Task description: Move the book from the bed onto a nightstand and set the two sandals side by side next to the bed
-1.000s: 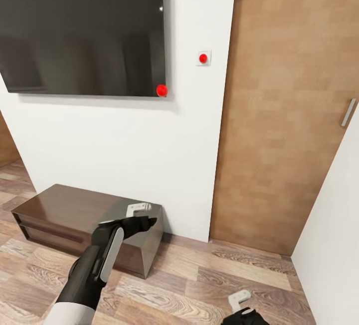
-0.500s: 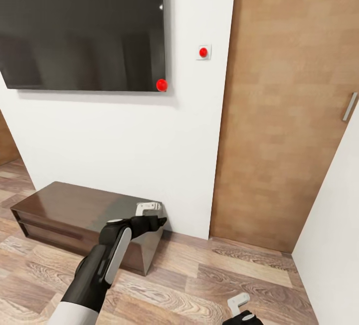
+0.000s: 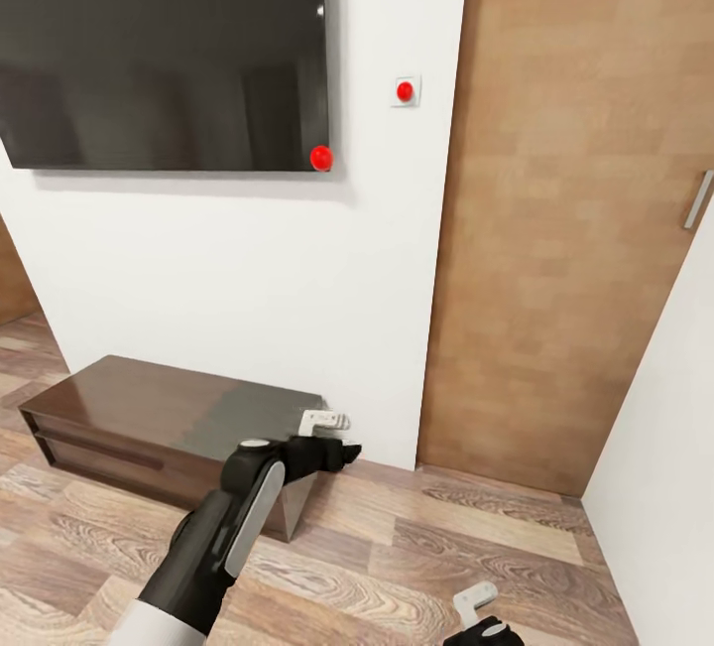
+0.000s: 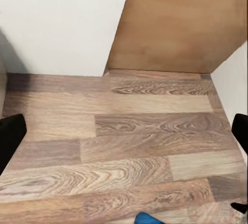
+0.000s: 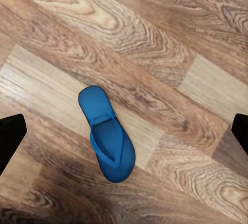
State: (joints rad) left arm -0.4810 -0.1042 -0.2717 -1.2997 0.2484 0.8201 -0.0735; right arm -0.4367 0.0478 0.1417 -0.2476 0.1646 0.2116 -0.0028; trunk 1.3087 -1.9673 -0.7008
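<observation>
One bright blue sandal (image 5: 107,137) lies flat on the wood-plank floor, below my right gripper (image 5: 124,131), which is open with its dark fingertips (image 5: 10,137) wide apart on either side of it. In the head view the right gripper (image 3: 479,609) pokes in at the lower edge. My left gripper (image 3: 332,434) hovers by the corner of a low cabinet, open and holding nothing. A sliver of blue (image 4: 147,219) shows at the edge of the left wrist view; I cannot tell what it is. The book, the bed and the nightstand are out of view.
A low, wide, dark-brown cabinet (image 3: 129,408) stands against the white wall under a black wall screen (image 3: 159,41). A brown wooden door (image 3: 575,209) with a metal handle is to the right, and a white wall (image 3: 664,487) closes in at the far right.
My left arm has swung to the right, past the cabinet's corner toward the door. The head view has drifted slightly, so the screen sits a little higher in the picture.
</observation>
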